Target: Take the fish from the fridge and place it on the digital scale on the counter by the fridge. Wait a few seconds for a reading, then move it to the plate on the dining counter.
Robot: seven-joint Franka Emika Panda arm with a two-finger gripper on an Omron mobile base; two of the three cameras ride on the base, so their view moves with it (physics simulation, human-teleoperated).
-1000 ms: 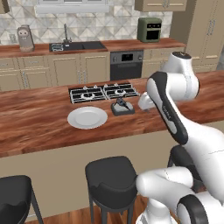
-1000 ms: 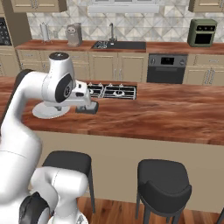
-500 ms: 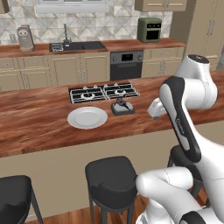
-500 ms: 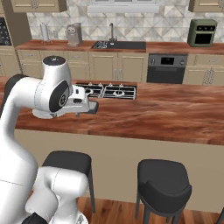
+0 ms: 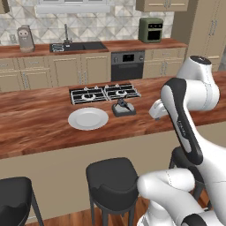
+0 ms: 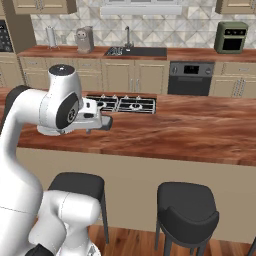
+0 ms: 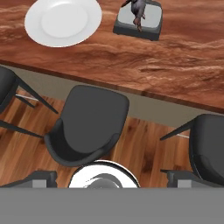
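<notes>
The plate (image 5: 88,118) is sitting bare on the reddish-brown table (image 5: 39,128), with nothing lying in it; in the hand view the plate (image 7: 63,21) is showing the same plain white face. Just beside it, toward the arm, the digital scale (image 5: 124,109) is resting flat on the wood near the front edge of the black cooktop (image 5: 104,93), apart from the plate. The fish (image 5: 123,104) is lying on top of the scale, and the hand view is showing the fish (image 7: 139,8) stretched across the scale's (image 7: 139,20) grey top.

The end effector (image 6: 105,122) is hanging short of the table's near edge, touching nothing and holding nothing; its jaws are standing wide apart and empty. The hand camera is looking down past the table edge at black stools (image 7: 87,124) and the wooden floor (image 7: 144,144).

No writing or brand marks are showing legibly on the scale, the plate or the green oven (image 5: 150,29) on the back worktop.
</notes>
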